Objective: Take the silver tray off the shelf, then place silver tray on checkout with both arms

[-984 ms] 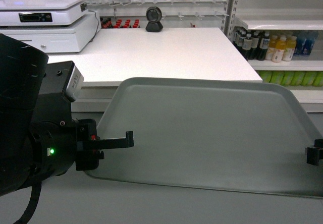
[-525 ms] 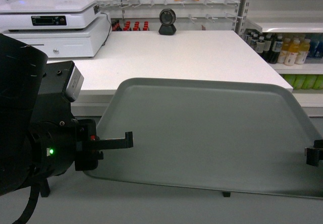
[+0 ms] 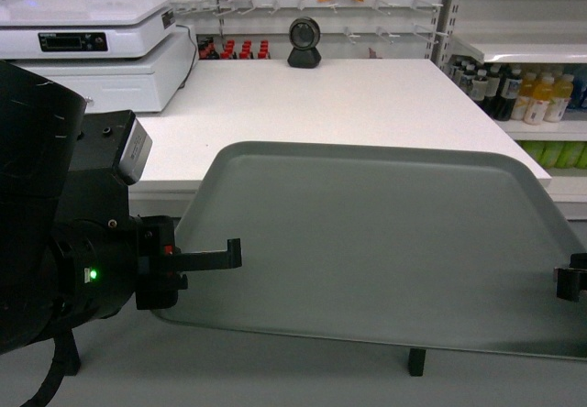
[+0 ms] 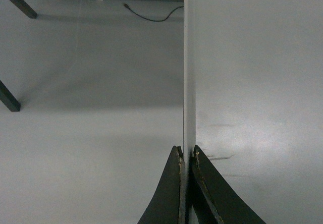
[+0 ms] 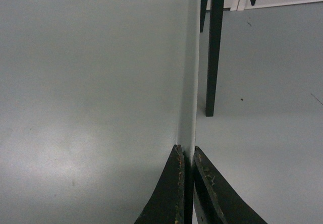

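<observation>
The silver tray (image 3: pixel 376 242) hangs level in front of me, held by both arms just short of the checkout (image 3: pixel 348 104) and about level with its white top. My left gripper (image 3: pixel 235 253) is shut on the tray's left rim (image 4: pixel 189 72), one finger above and one below. At the frame's right edge, my right gripper (image 3: pixel 565 283) is shut on the right rim (image 5: pixel 191 82). In the left wrist view the gripper (image 4: pixel 187 153) pinches the thin rim, and the right wrist view shows that gripper (image 5: pixel 185 151) doing the same. The shelf (image 3: pixel 518 51) stands at the right.
A round black scanner (image 3: pixel 304 40) stands at the counter's back edge and a white register (image 3: pixel 92 54) at its back left. Bottles (image 3: pixel 514 91) fill the store shelves right of the counter. A black table leg (image 3: pixel 417 361) shows under the tray, above grey floor (image 4: pixel 91 133).
The counter, scanner and register have slid rightward in the head view and a black leg has come into sight below the tray. Tray and both grippers keep the same hold.
</observation>
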